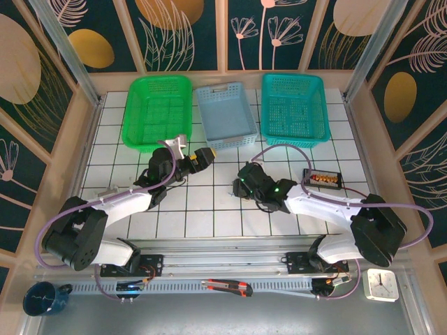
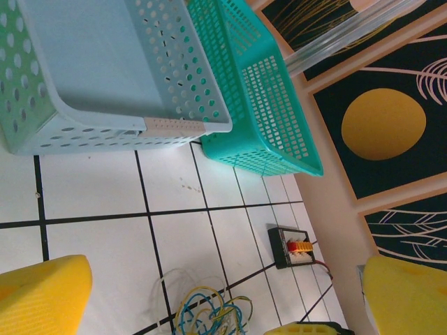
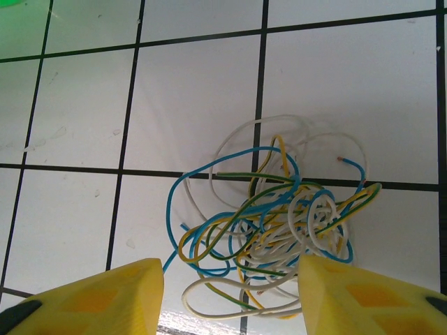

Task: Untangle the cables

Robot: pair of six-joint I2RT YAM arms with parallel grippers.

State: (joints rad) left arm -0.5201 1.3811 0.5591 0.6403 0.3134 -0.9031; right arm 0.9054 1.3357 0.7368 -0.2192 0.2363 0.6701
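- Find the cables (image 3: pixel 272 223) on the white tiled table (image 3: pixel 84 105), heaped in one loose knot of blue, white and yellow-green loops, just ahead of the right gripper (image 3: pixel 230 307) and partly between its fingers (image 3: pixel 105 296).
- Treat the right gripper as released: parted halfway, clamping nothing, straddling the near edge of the heap.
- Treat the left gripper (image 2: pixel 227 279) likewise as spread fully and empty, hovering off the near corner of the blue basket (image 2: pixel 105 70) and looking across toward the same heap.
- Judge the step as choosing a first strand; count nothing as separated yet.
- Aim for an outlying loop, such as the white one at the near edge or the blue arc at the left of the right wrist view, rather than the dense middle.
- Lower straight down, close on a single wire only, and check the catch before lifting.
- Pull slowly and outward, away from the knot, to avoid tightening the crossings.
- Bring the left gripper down to pin the rest of the heap and stop it from riding along.
- Keep clear of the black connector block (image 2: pixel 292 248), well apart to the right of the tangle.
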